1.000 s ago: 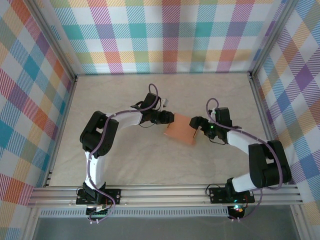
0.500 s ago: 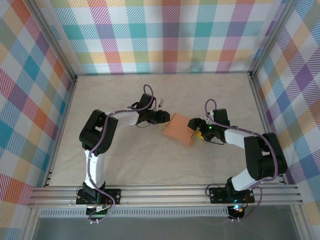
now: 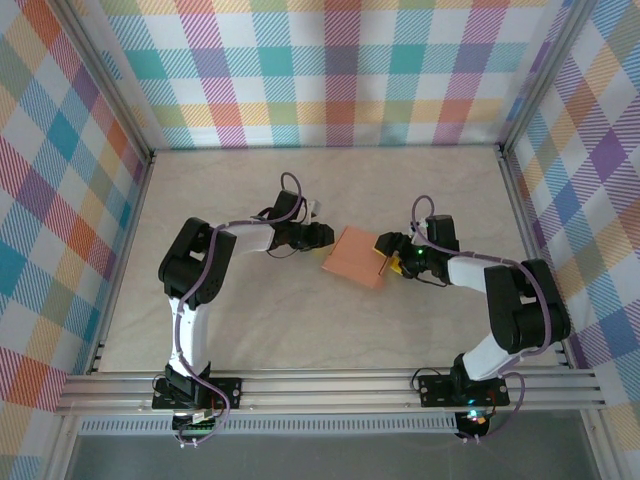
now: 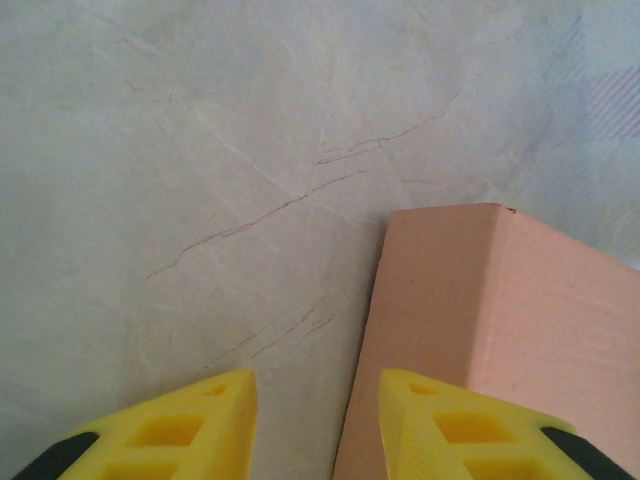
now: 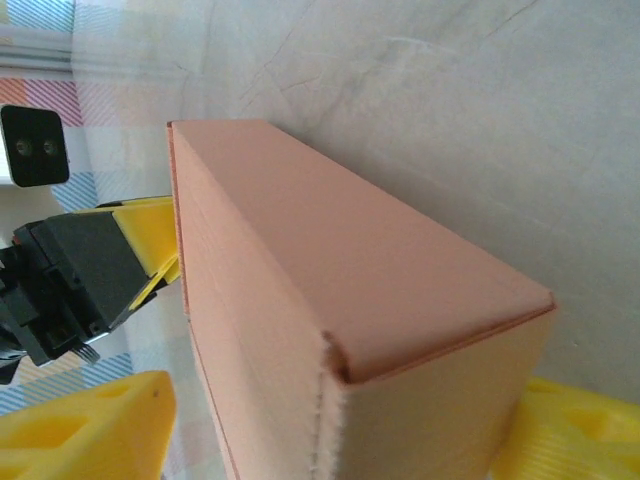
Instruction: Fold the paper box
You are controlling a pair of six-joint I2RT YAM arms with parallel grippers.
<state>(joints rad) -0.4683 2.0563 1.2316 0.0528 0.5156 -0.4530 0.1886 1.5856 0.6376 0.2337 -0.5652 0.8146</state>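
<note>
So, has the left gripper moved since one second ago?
Yes. In the top view the left gripper has shifted toward the left wall, away from the box.

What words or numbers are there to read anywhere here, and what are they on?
None can be read.
The paper box is plain salmon-orange, with no print.
The left tool's fingers are blank yellow.
The checked walls carry only colored stripes.

Paper box [image 3: 355, 257]: salmon-orange cardboard, folded shut into a flat rectangular block
Pose: lay flat, turned diagonally
Place: middle of table [image 3: 250, 310]
</note>
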